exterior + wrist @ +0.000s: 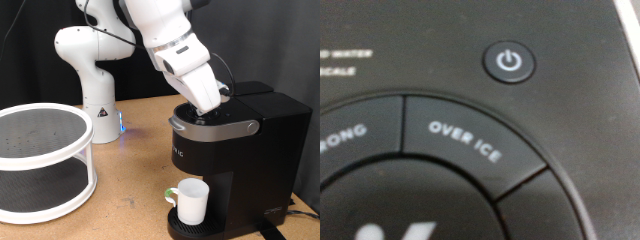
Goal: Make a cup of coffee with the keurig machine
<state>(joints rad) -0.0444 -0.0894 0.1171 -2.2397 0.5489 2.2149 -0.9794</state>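
Observation:
The black keurig machine [235, 150] stands at the exterior view's right with its lid down. The white cup [190, 201] sits on the machine's round drip tray under the spout. The arm reaches down onto the machine's top, and my gripper [212, 110] is right at the button panel; its fingers are hidden behind the hand. The wrist view is filled by the machine's top panel [570, 120] at very close range, with the power button [509, 61] and the "OVER ICE" button [465, 143]. No fingers show in it.
A white round two-tier shelf [40, 160] stands at the exterior view's left on the wooden table [130, 190]. The robot's white base [95, 105] is behind it. A small green strip is on the cup's handle.

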